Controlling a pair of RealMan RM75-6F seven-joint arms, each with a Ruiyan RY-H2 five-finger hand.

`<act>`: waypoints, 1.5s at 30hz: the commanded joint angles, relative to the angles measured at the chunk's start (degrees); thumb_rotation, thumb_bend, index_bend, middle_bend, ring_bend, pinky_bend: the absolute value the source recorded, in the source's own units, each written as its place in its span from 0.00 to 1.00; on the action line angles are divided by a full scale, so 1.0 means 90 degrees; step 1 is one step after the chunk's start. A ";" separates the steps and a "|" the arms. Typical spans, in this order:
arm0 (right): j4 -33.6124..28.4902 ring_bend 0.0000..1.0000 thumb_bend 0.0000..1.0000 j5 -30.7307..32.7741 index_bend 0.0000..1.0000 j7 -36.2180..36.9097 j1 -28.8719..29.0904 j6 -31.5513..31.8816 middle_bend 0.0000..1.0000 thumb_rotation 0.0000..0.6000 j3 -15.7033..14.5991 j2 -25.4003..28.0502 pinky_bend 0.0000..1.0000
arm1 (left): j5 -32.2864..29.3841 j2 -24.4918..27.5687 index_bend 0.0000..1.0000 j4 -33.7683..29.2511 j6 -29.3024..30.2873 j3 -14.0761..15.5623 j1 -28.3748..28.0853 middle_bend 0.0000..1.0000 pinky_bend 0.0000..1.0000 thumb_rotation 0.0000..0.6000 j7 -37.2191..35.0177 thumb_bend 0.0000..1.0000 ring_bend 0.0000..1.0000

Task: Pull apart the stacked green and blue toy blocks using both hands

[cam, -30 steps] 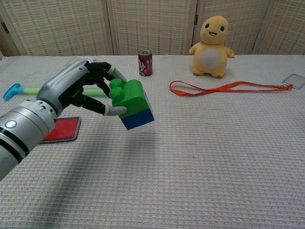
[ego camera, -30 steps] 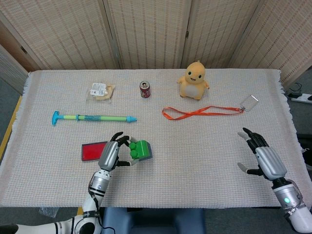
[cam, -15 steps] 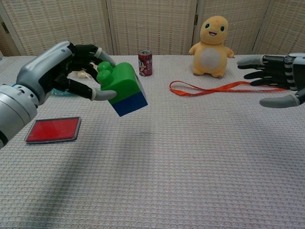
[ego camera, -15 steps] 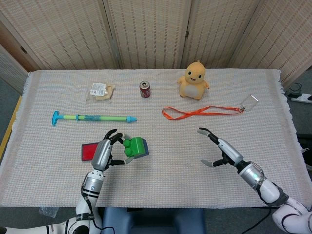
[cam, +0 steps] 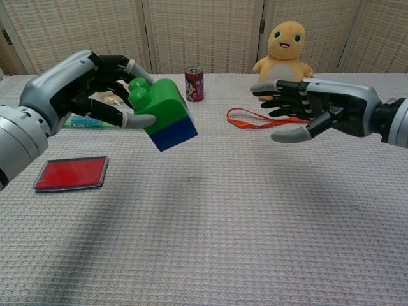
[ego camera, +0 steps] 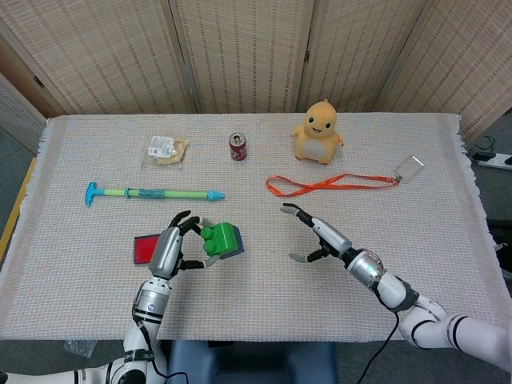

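Above the desk (cam: 255,210), the right hand (cam: 306,111) reaches in with fingers spread and holding nothing, while the left hand (cam: 95,86) grips the stacked green block (cam: 159,105) and blue block (cam: 172,132) in the air, tilted.

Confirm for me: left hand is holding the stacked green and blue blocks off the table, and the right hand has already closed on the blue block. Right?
Not quite. The left hand does hold the stacked blocks aloft, but the right hand is open and apart from them, as the chest view shows.
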 commanded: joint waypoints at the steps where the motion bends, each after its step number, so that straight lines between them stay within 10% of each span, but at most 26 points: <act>1: 0.0098 0.00 0.33 0.0168 0.03 -0.0118 0.0144 0.0009 0.00 1.00 0.0116 -0.0289 0.00 | -0.0065 0.0033 0.73 -0.0096 -0.0025 -0.0020 -0.0008 0.87 0.15 1.00 0.0041 0.44 0.47; 45: 0.0889 0.08 0.33 0.0764 0.24 0.0611 0.1032 -0.0239 0.11 1.00 0.0374 -0.1956 0.00 | -0.0263 0.0173 0.73 -0.0253 -0.0037 -0.0082 -0.0035 0.87 0.15 1.00 -0.0141 0.45 0.47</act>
